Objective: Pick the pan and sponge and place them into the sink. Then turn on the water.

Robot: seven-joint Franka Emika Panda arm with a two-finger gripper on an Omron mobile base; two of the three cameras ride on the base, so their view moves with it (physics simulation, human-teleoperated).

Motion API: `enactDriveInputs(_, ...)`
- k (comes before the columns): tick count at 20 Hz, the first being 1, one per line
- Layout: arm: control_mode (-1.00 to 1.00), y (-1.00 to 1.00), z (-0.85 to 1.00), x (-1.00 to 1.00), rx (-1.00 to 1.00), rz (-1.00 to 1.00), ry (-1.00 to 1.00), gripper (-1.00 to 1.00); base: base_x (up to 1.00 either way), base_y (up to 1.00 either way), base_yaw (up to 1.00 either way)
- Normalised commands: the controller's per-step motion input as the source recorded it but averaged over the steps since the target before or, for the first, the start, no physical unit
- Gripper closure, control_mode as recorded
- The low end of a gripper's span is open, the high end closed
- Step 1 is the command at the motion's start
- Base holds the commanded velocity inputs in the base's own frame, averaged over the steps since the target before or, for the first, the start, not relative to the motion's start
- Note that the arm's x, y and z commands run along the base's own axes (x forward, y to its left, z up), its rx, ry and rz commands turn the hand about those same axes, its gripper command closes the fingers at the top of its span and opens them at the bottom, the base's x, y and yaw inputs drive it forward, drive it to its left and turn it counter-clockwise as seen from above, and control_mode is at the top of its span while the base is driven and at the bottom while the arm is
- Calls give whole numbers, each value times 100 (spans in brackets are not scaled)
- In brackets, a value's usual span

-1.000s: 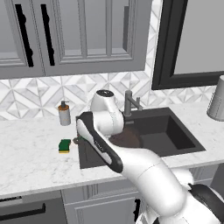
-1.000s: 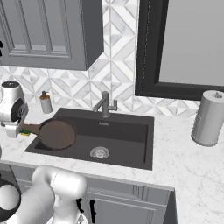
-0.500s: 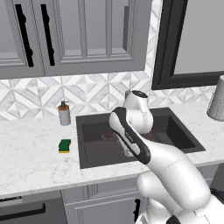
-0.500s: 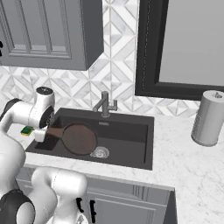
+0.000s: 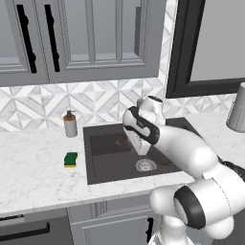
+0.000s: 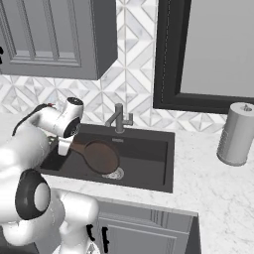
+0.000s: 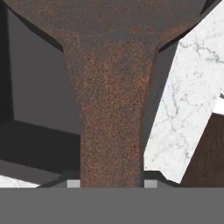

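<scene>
Pan [image 6: 101,156] swung further over sink [image 6: 149,161], handle clamped in pincer [image 6: 64,147]; sponge [image 5: 71,159] on marble counter [image 5: 33,167]

My arm [image 5: 191,158] is glossy white, built of fat rounded links, with dark charcoal bands and caps at its joints. Near the wrist I see a black ring wrapping the white shell. The hand [image 6: 69,119] ends in a white housing with a round cap.
</scene>
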Motion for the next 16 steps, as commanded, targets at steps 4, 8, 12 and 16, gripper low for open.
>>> enactDriveInputs(4,-100,7,-31,53,-11,-1,11,100,0,0,0)
enactDriveInputs(8,-100,14,-62,31,-20,-3,0,100,0,0,0)
enactDriveInputs(12,-100,1,-69,14,-8,-4,0,100,0,0,0)
enactDriveInputs(16,-100,-31,-46,11,3,-6,0,100,0,0,0)
